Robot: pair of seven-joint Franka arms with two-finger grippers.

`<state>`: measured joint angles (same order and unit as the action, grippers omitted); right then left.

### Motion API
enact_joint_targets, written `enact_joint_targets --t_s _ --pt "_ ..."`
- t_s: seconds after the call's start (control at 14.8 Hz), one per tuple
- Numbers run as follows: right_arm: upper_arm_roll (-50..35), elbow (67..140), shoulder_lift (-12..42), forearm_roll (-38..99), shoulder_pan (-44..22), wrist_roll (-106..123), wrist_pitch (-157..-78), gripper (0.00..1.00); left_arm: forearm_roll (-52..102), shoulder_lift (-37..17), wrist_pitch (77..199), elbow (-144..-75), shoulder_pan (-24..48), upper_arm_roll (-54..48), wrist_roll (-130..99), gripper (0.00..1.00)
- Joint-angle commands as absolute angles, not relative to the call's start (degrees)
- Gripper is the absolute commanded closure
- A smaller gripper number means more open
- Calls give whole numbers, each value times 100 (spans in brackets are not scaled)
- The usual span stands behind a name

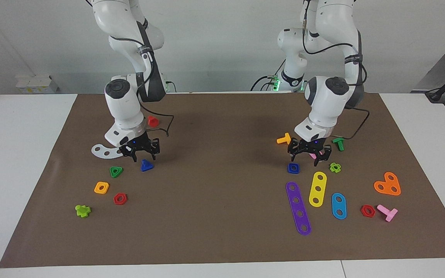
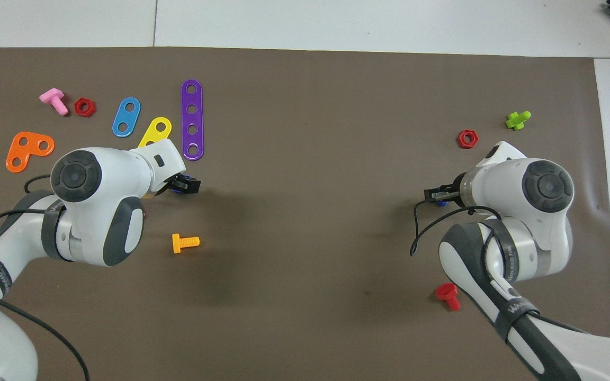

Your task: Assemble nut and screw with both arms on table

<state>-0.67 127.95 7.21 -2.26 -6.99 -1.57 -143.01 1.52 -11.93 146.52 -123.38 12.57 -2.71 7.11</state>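
The left gripper [image 1: 303, 154] hung low with its fingers spread apart, just above the dark-blue square nut [image 1: 293, 168], which lay flat on the brown mat [image 1: 222, 200] and was not touched. A pink square nut [image 1: 314, 156] peeked out between the fingers. Around them lay an orange bolt [image 1: 284, 139], a green bolt [image 1: 338, 143] and a yellow strip [image 1: 317, 189].

Toward the right arm's end, the right gripper [image 1: 143, 152] hovered, fingers open, right over the dark-blue triangular-headed screw [image 1: 146, 165], which sat on the mat with nothing holding it. A white curved strip [image 1: 104, 150] lay just beside that gripper, and a green triangular nut [image 1: 116, 171] rested near the screw.
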Motion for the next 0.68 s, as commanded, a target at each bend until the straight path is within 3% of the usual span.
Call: enact_joint_targets --t_s 0.0,0.14,0.27,0.34,0.41,0.47,0.61 --pt "-79 13148 624 -193 -589 236 -14739 39 229 -1352 14836 -12437 1371 -176 835 12" --pt "-79 13148 624 -193 -589 246 -14757 41 229 -1502 14906 -12445 1450 -167 844 14" --pt "-79 13148 633 -193 -589 246 -14766 56 229 -1512 14897 -12437 1450 -167 861 14" --pt "-88 13140 633 -185 -589 237 -14757 73 229 -1503 14871 -12437 1441 -167 870 15" --pt "-88 13122 642 -193 -598 203 -14757 99 229 -1503 14819 -12437 1450 -167 870 20" --pt "-88 13087 642 -193 -632 193 -14748 100 229 -1494 14775 -12445 1441 -167 870 26" --pt "-97 12869 642 -185 -729 -42 -14652 100 229 -1459 14390 -12411 1450 -167 844 52"
